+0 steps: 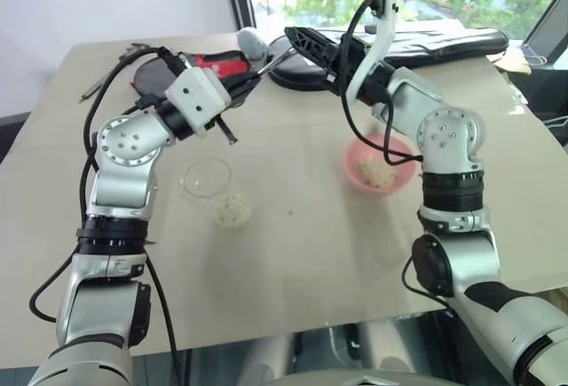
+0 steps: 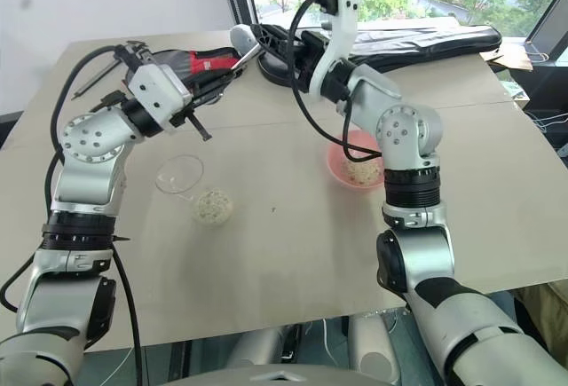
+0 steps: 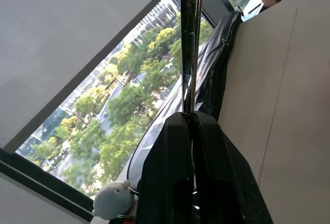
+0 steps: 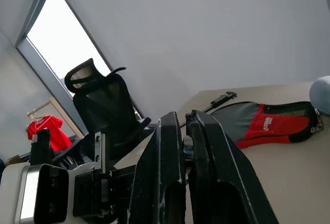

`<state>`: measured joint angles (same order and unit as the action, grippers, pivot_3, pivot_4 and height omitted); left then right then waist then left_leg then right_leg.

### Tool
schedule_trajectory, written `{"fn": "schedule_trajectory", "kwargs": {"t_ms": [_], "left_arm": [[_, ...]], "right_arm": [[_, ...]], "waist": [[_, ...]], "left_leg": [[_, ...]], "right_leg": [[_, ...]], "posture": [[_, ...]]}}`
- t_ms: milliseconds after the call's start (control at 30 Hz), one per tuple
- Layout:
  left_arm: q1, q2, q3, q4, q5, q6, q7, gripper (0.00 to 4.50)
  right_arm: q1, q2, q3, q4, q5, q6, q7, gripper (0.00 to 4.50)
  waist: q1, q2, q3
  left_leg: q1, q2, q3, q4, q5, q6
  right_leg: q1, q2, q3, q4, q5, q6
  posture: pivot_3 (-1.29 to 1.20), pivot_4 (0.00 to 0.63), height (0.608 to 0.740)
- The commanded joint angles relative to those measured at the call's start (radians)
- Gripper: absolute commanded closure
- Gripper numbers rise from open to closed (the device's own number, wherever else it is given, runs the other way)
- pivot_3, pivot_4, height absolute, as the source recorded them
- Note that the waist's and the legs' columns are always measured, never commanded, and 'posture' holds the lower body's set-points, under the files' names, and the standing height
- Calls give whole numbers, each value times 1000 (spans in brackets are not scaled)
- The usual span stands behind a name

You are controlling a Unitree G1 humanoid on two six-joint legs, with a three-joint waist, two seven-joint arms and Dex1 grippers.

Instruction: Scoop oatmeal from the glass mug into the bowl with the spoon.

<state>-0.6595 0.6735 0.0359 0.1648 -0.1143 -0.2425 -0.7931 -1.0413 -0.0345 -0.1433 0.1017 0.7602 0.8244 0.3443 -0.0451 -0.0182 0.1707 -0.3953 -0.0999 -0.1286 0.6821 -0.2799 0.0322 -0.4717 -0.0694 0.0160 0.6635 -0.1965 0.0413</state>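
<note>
The silver spoon (image 1: pixel 269 64) hangs in the air over the back of the table, spanning both grippers. My left gripper (image 1: pixel 251 81) is shut on its handle (image 3: pixel 188 54). My right gripper (image 1: pixel 292 36) is shut on its other end, where a bit of metal (image 4: pixel 186 149) shows between the fingers. The glass mug (image 1: pixel 207 178) stands on the table below my left arm. A small heap of oatmeal (image 1: pixel 232 210) lies inside it at the bottom. The pink bowl (image 1: pixel 355 173) sits under my right forearm with oatmeal (image 1: pixel 374 171) inside.
A red and grey pouch (image 1: pixel 217 65), a grey plush toy (image 1: pixel 251 42) and a long black bag (image 1: pixel 444 44) crowd the table's back. A dark caliper-like tool (image 2: pixel 106 71) lies at the back left. Bare tabletop (image 1: pixel 302 244) stretches toward the front.
</note>
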Motion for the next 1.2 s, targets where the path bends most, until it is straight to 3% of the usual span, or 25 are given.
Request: {"fn": "schedule_trajectory", "kwargs": {"t_ms": [33, 133, 167, 433, 633, 767, 1000, 1200], "left_arm": [[-1, 9, 24, -76, -13, -19, 8, 3451], [2, 17, 34, -84, -2, -19, 25, 2066], [8, 23, 42, -93, -4, -10, 29, 2002], [137, 85, 222, -221, -95, 144, 95, 2002], [510, 133, 473, -321, -249, 270, -12, 2002], [715, 115, 558, -309, -312, 294, -80, 2002], [847, 56, 559, -260, -364, 296, -133, 2002], [811, 36, 478, -198, -342, 285, -155, 2002]], "right_arm": [[-36, 10, -21, -5, -1, -19, -33, 4500], [-56, 27, -62, 24, 14, -29, -77, 4500], [-66, 27, -80, 41, 16, -36, -92, 4500], [-85, -10, -211, 114, 47, -23, -192, 4500], [-7, -63, -231, 106, 35, -1, -216, 4500], [2, -71, -229, 114, 35, -2, -218, 4500], [-11, -70, -213, 131, 26, -7, -208, 4500], [-21, -72, -207, 123, 32, 1, -209, 4500]], "waist": [[0, 0, 0], [0, 0, 0], [0, 0, 0], [-3, 0, 0], [-24, 2, -1], [-25, 4, 0], [-9, 5, 0], [6, 5, 0]], "left_leg": [[0, 0, 0, 0, 0, 0], [0, 0, 0, 0, 0, 0], [0, 0, 0, 0, 0, 0], [0, 0, 0, 0, 0, 0], [1, 1, 4, -2, 0, 0], [1, 2, 6, -2, 0, 0], [4, 4, 5, -2, 0, 0], [10, 5, 6, -3, 0, 1]], "right_leg": [[0, 0, 0, 0, 0, 0], [0, 0, 0, 0, 0, 0], [0, 0, 0, 0, 0, 0], [0, 0, 0, 0, 0, 0], [-1, 1, 4, -1, 0, 0], [-2, 2, 6, 1, 0, 0], [1, 4, 5, 0, 4, -4], [7, 5, 4, -1, 4, -4]], "posture": [[0, 150, 740], [0, 150, 740], [0, 150, 740], [0, 150, 740], [0, 150, 740], [0, 150, 740], [0, 150, 740], [0, 150, 740]]}}
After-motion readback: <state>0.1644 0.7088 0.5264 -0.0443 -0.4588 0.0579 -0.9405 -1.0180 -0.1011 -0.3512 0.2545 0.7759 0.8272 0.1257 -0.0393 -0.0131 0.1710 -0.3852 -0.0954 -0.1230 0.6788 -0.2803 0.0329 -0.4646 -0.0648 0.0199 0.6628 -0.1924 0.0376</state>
